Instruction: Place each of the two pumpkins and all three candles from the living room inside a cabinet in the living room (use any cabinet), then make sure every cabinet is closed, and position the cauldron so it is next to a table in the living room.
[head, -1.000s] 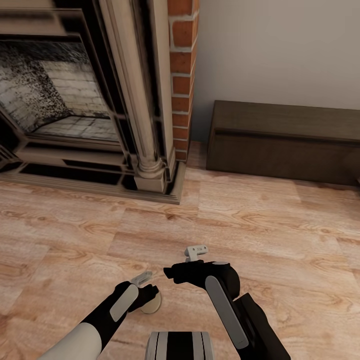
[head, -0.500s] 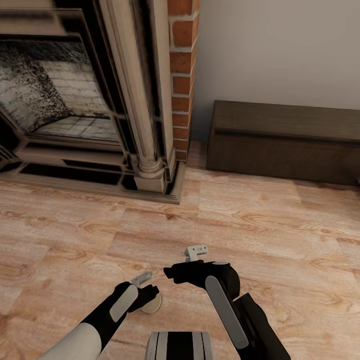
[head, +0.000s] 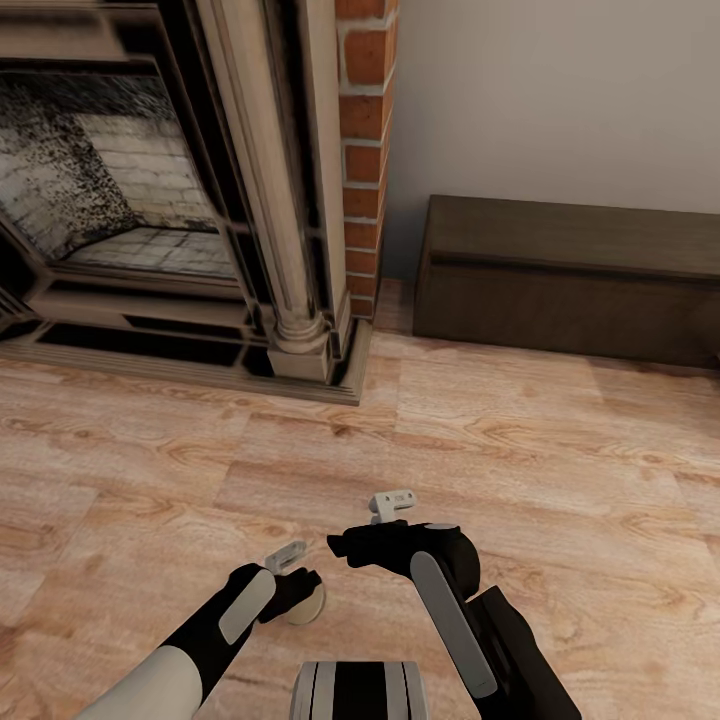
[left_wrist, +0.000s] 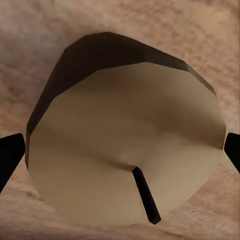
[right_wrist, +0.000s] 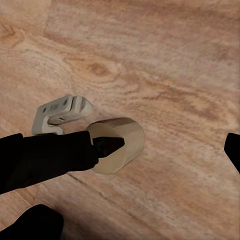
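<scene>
Cream candle (left_wrist: 125, 135) pinched in my left gripper (head: 300, 590), jaws against its sides, low over floor. Right gripper (head: 395, 505) spread, holding nothing. Cabinet (head: 570, 280) shut, well ahead; stowing not yet done.

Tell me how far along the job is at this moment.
Nothing looks finished. In hand: the left gripper is shut on a candle, seen close in the left wrist view and again from the right wrist view. The right gripper is open and holds nothing. Left: the dark-brown cabinet by the wall is closed, so it must be opened, loaded and closed again. Pumpkins, other candles and cauldron remain.
</scene>
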